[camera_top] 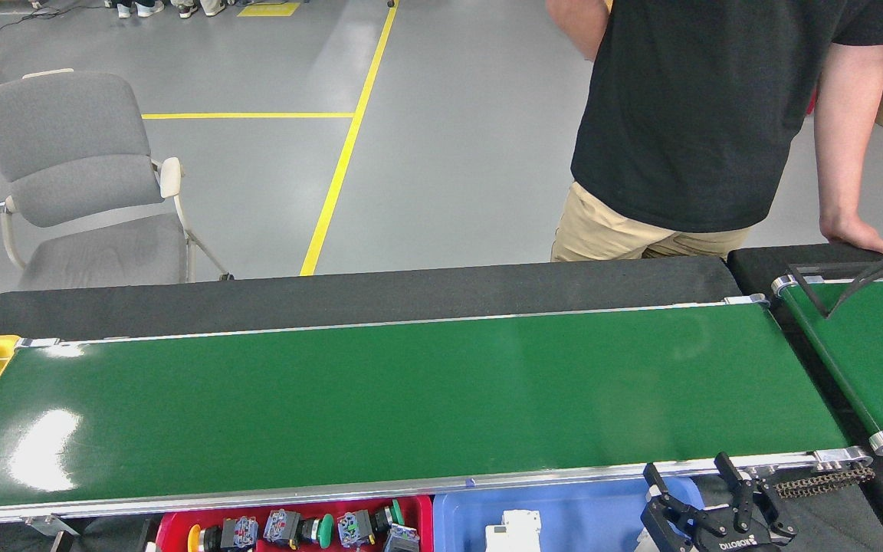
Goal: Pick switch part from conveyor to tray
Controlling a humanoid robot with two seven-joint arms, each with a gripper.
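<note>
The conveyor point(411, 399) spans the view, its green belt bare. A person point(687, 115) stands at one o'clock, a hand point(859, 234) resting on the black table edge. At six o'clock the blue tray point(564, 514) holds a white switch part point(514, 530); at seven sits a red bin point(296, 529) of buttons. At five o'clock the right gripper point(693, 487) hovers, fingers spread apart, empty.

Conveyor point(411, 399) bare; right pincer point(694, 479) open above blue tray point(564, 510); red bin point(296, 515) holds switch parts point(311, 530).
</note>
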